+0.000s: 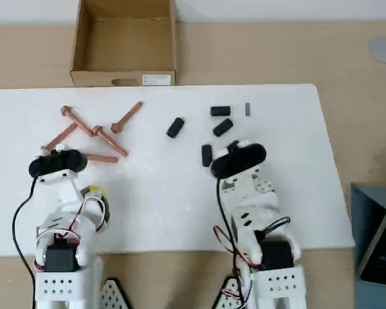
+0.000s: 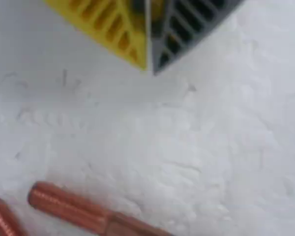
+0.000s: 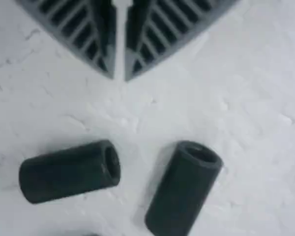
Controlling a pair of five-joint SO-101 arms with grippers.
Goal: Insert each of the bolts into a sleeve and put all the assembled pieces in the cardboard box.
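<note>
Several copper bolts lie scattered on the left of the white mat, just beyond my left gripper. In the left wrist view that gripper has its yellow and grey fingers shut with nothing held, hovering over bare mat with two bolts close by. Several black sleeves lie at the mat's middle right, ahead of my right gripper. Its grey fingers are together with nothing between them, and two sleeves lie on their sides just past the tips.
The open cardboard box stands past the mat's far edge at the left. One sleeve lies apart mid-mat. A small grey piece sits by the far sleeves. A laptop is at the right edge.
</note>
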